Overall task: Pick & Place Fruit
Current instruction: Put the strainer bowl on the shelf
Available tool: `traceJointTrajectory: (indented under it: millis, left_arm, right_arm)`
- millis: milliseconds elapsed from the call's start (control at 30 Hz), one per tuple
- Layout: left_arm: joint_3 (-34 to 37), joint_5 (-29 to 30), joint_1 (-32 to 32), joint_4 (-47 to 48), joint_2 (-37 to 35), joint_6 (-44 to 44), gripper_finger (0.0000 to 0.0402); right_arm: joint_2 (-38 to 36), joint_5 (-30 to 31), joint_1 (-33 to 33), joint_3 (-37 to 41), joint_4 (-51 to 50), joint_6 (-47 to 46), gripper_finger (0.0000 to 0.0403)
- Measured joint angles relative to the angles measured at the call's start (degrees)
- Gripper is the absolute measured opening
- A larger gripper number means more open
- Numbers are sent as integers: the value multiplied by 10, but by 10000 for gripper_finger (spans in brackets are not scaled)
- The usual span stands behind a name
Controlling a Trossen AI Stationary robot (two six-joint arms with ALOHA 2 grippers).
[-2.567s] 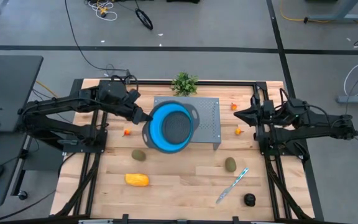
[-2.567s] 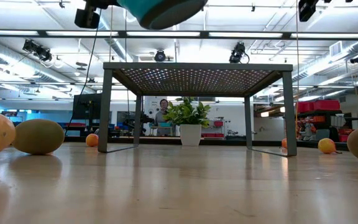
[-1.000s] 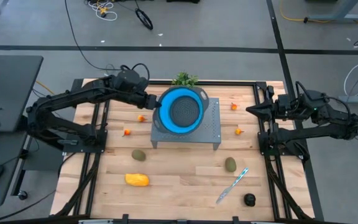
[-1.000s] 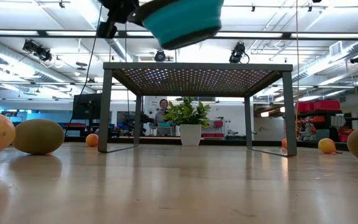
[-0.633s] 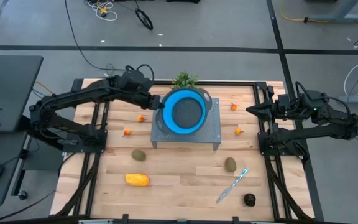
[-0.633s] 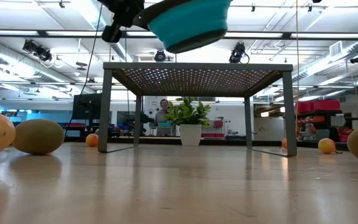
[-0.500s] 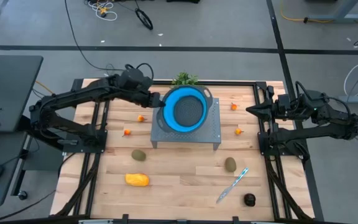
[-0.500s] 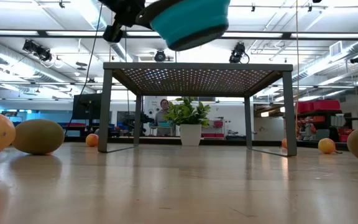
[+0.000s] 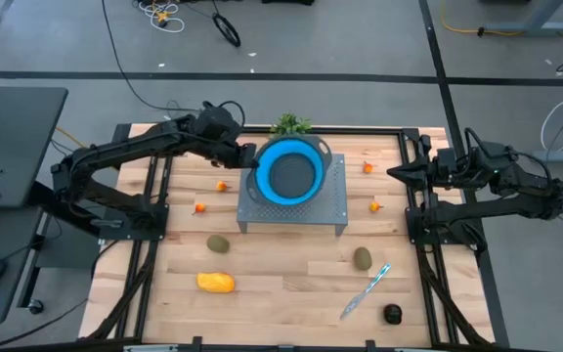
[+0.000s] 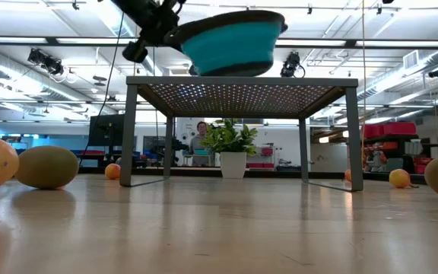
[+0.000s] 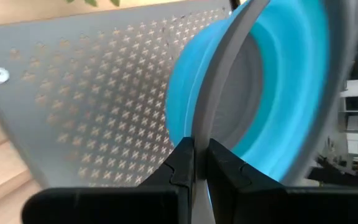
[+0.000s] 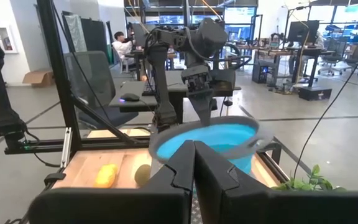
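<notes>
left gripper [image 9: 249,156] bowl [image 9: 287,174] lower (levelled)

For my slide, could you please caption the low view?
Left gripper holds a blue bowl by its rim just above the perforated metal stand.

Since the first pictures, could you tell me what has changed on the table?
The left gripper, shut on the blue bowl, has carried it from beyond the rack's left front corner to above its top, and levelled it. The right gripper, shut, pulled back slightly. The fruit, knife and plant stayed put.
</notes>
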State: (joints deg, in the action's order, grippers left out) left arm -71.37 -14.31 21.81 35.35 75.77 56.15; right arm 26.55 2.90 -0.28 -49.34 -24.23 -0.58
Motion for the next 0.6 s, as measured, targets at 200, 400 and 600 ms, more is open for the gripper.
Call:
traceJointTrajectory:
  millis: [200, 400, 600]
  left_arm:
    - [0, 3, -3, 9, 14, 2, 27]
    - [0, -1, -6, 17, 20, 1, 28]
    - [0, -1, -6, 14, 23, 17, 28]
  right_arm:
    - [0, 0, 0, 0, 0, 0, 15]
    - [0, 0, 0, 0, 0, 2, 15]
    - [0, 0, 0, 0, 0, 2, 15]
